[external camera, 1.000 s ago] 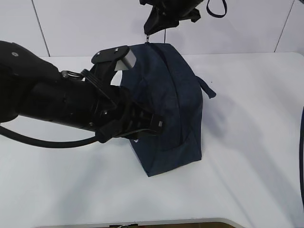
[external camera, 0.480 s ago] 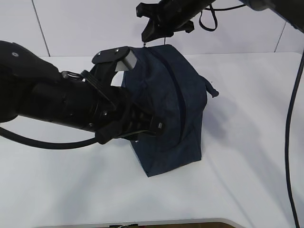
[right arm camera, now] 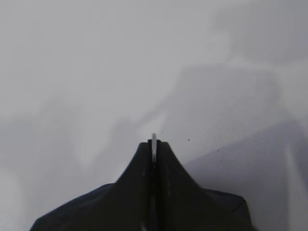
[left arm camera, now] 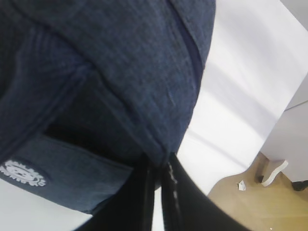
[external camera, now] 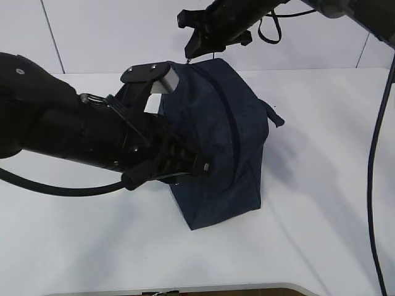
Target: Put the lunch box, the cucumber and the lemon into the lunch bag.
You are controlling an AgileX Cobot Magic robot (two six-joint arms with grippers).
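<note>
I see the lunch bag (external camera: 219, 148) upright on the white desk (external camera: 321, 185), zipper closed. My left end effector (left arm camera: 159, 166) is pinched on the bag's side fabric. My right end effector (external camera: 192, 50), just above the bag's far end, is clamped on a thin silver piece (right arm camera: 154, 147).

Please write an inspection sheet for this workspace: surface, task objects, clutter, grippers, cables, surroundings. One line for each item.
Surface: white table, bare where visible.
Job's things: navy lunch bag stands mid-table, its zipper line looks closed; lunch box, cucumber, lemon nothing seen.
Clutter: nothing seen.
Grippers: left gripper shut on the lunch bag fabric at its side; right gripper shut on a thin silver piece, above the bag's far end, probably the zipper pull.
Cables: black cable loops under the left arm; another hangs at the right edge.
Surroundings: pale wall panels behind; wooden floor below.
</note>
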